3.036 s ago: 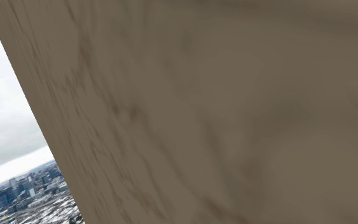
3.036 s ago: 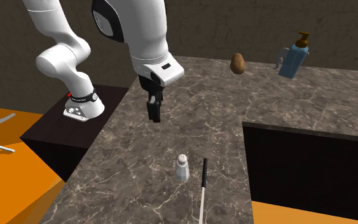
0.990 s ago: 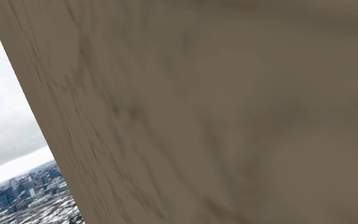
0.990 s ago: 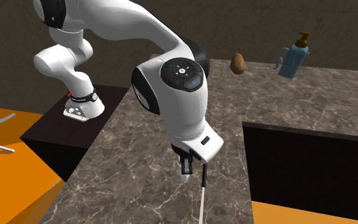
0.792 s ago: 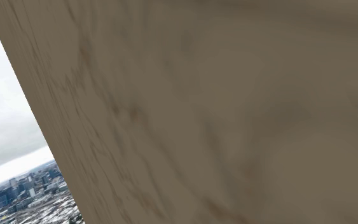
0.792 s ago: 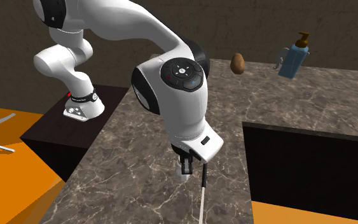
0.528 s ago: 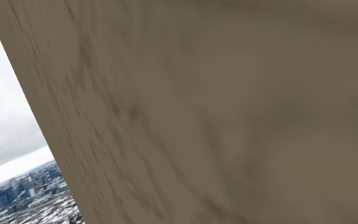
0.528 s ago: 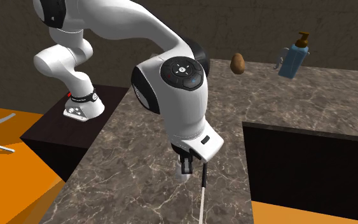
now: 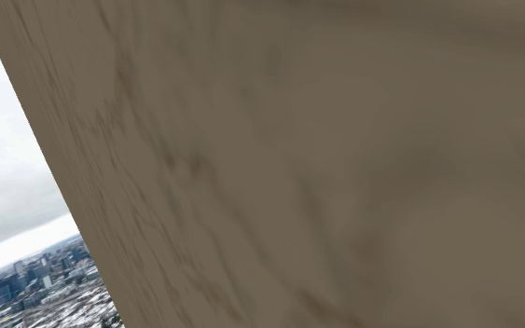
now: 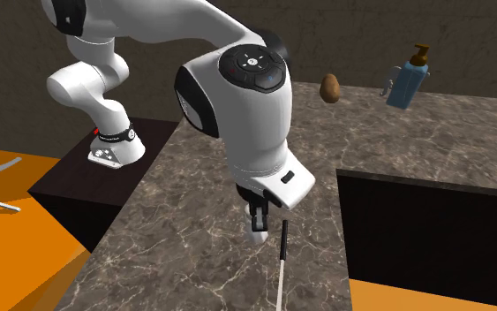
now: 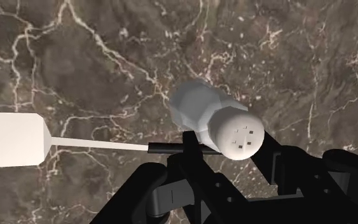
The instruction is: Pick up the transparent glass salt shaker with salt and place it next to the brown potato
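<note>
Two black fingers [image 11: 271,156] of my tool [image 10: 257,218] are clenched on the salt shaker [image 11: 212,118], one on each side of its body just under the cap. The shaker is drawn whitish-grey, and its rounded cap has a small cluster of holes facing my wrist camera. It hangs tilted in the grasp, and I cannot tell whether its base touches the dark marbled counter [image 10: 193,238].

From the brown potato [image 10: 329,87] the shaker is well apart: the potato sits at the counter's back, by the wall, and the shaker is down toward the second exterior view's bottom, near the counter's front edge. A utensil [image 11: 9,140] with a flat white blade, a thin shaft and a black handle lies on the counter just beside the shaker, equally far from the potato.

A blue soap bottle [image 10: 407,79] with a brown pump is near the potato, toward that view's right. Below the potato and to the right is the dark upright side of the counter.

My shoulder camera shows a slanted, mottled grey-brown surface [image 9: 307,158] with pale sky and a city skyline [image 9: 36,289] at its lower left.
</note>
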